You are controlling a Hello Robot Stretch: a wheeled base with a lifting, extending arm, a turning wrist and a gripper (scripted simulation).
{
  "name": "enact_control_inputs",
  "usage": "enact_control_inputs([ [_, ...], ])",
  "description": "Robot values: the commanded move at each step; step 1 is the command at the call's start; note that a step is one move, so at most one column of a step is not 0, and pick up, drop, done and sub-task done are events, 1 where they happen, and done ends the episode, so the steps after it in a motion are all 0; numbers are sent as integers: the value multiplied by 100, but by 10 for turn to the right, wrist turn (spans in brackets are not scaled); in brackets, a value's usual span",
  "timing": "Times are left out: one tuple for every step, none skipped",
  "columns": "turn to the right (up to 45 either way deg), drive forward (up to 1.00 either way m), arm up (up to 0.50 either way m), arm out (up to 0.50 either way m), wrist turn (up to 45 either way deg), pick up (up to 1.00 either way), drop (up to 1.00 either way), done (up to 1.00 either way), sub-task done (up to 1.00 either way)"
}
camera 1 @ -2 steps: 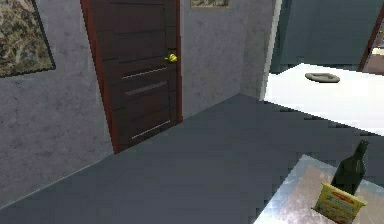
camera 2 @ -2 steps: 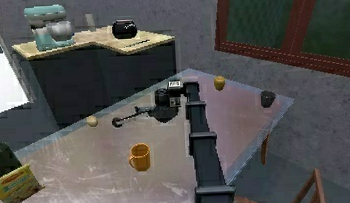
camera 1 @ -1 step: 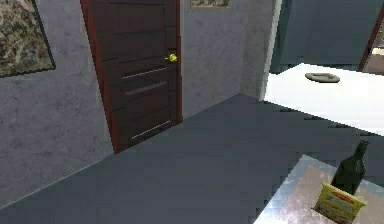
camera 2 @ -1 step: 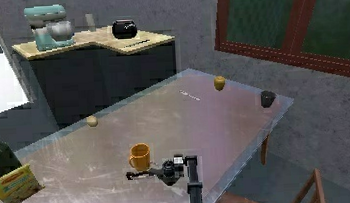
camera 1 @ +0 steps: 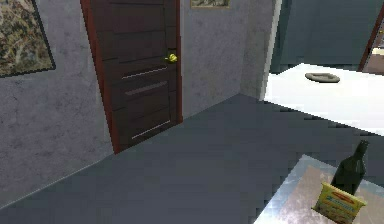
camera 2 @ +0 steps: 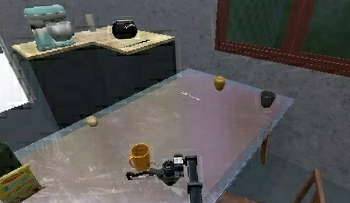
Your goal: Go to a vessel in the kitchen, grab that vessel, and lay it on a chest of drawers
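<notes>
Forward view: glossy table [camera 1: 296,196], perhaps kitchen

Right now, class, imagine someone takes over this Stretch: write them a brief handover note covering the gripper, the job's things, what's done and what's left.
Gripper: out over the kitchen table, at the orange mug; cannot tell whether it holds anything.
The mug stands upright on the tabletop.
Done: the robot is at the vessel.
Left: make sure of the grab, lift the mug, carry it to a chest of drawers, lay it there.

An orange mug [camera 2: 139,156] stands on the grey table [camera 2: 184,117] near the jaws.
</notes>
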Motion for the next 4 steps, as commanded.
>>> enact_control_inputs([
  [0, 0, 10, 0, 0, 0, 0, 0, 0],
  [0, 0, 32, 0, 0, 0, 0, 0, 0],
  [0, 0, 0, 0, -450, 0, 0, 0, 0],
  [0, 0, 0, 0, -360, 0, 0, 0, 0],
])
